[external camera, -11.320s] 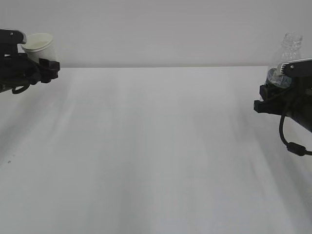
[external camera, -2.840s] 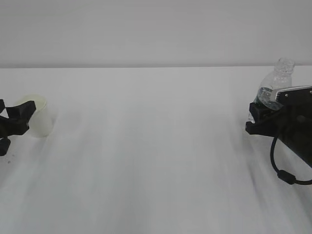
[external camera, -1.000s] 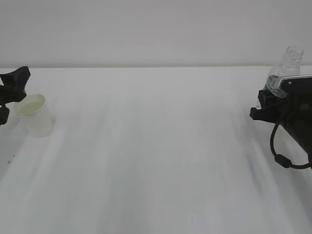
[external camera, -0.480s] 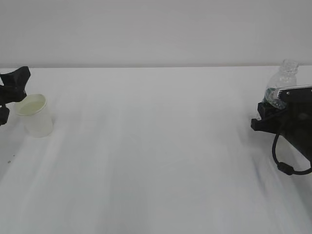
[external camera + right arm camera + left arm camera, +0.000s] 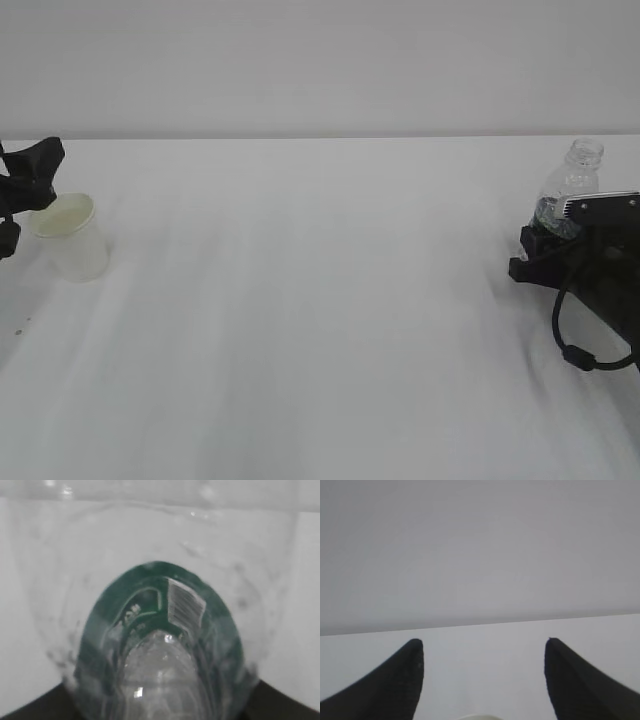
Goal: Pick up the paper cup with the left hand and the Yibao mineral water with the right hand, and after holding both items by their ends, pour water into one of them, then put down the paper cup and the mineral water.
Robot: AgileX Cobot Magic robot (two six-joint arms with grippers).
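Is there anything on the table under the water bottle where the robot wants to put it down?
Nothing visible blocks it. The Yibao mineral water sits upright in the right hand, low at the right of the white table. The only other thing, the paper cup, stands far away on the left.

cream paper cup (image 5: 70, 234), green-labelled clear bottle (image 5: 566, 192)
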